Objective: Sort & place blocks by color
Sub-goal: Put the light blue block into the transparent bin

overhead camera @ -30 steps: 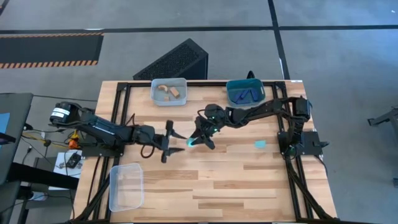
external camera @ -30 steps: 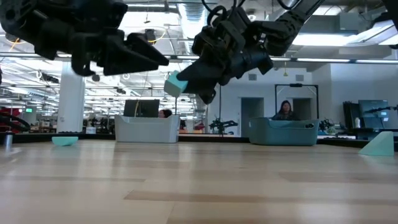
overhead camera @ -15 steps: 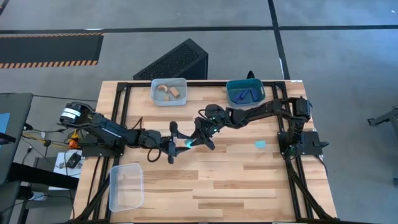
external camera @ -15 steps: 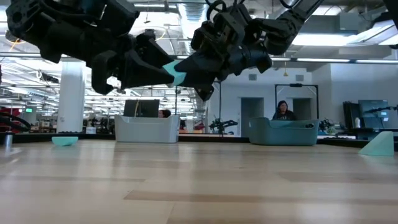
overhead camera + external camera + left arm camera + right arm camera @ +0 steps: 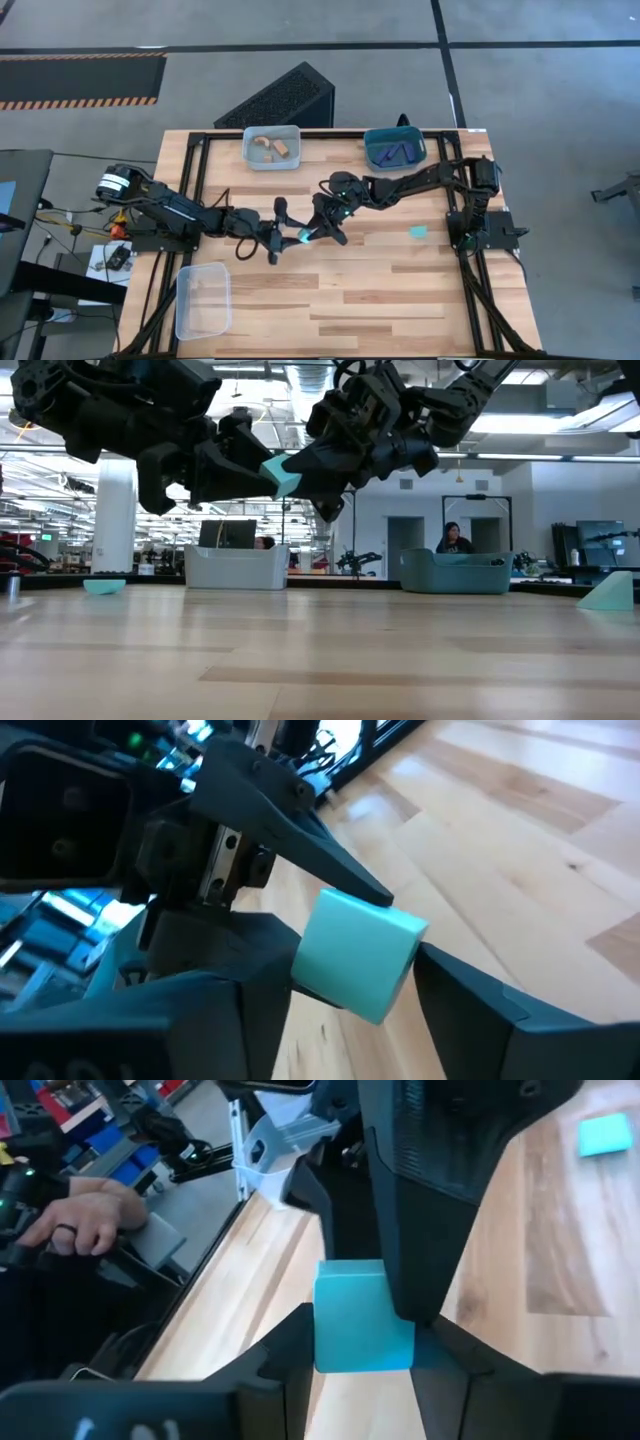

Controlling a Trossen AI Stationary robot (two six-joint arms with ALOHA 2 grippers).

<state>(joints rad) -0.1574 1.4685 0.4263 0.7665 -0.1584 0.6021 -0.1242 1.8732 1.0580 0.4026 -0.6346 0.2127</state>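
While the cyan cube (image 5: pixel 303 236) hangs in mid-air between the two arms, you are at the hand-over step of the sorting; the right jaws are clamped on the cube from its two sides and carry it well above the worktop (image 5: pixel 380 300); the left jaws reach in from the opposite side and sit one on each side of the same cube, close against it, but whether they already press on it cannot be told.

Next, as I judge it, you need the left jaws firmly closed before the right jaws let go, then a clean backing-off by the right arm; the empty clear bin (image 5: pixel 203 300), behind the left jaws on their own side, looks the likely home for cyan; a second cyan piece (image 5: pixel 418 232) lies on the worktop behind the right jaws, and it waits its turn.

Compared with a second ago, the left jaws have advanced; then they stood short of the cube with a clear gap, now they enclose it; the right jaws and the cube have hardly shifted.
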